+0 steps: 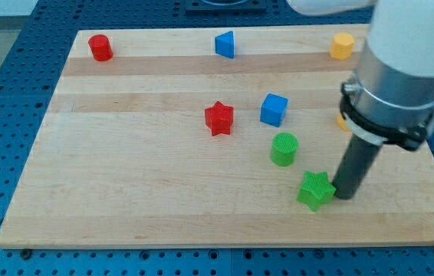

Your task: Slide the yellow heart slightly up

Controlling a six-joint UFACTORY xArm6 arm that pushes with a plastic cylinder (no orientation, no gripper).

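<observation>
Yellow heart [341, 121]: most likely the yellow-orange sliver showing at the left edge of the arm housing, near the board's right side; mostly hidden, so shape not confirmable.
Other yellow block [342, 46]: at the board's far top right, about 12 o'clock from the sliver, well apart; rounded and chunky, seemingly not the heart.
My tip [345, 196]: down on the wooden board [125, 192], at roughly 6 o'clock from the sliver and some way off; just beside the green star [316, 190], on its 3 o'clock side, touching or nearly so.
Claw: none fitted, only a bare dark rod, so nothing to spread or close and nothing clamped.
Why placed so: a start below the target suits an upward push, since force has to come from 6 o'clock toward 12 o'clock.
Next move, as judged: travel up toward 12 o'clock to meet the heart's lower edge, then a short nudge only, "slightly" being the limit.
Risk: green star easily dragged at the start; heart masked by the arm, so contact hard to check.
Bystanders: green cylinder [284, 149] at 11 o'clock from the green star; blue cube [274, 110] and red star [218, 119] further toward 10 o'clock, clear of the likely path.
</observation>
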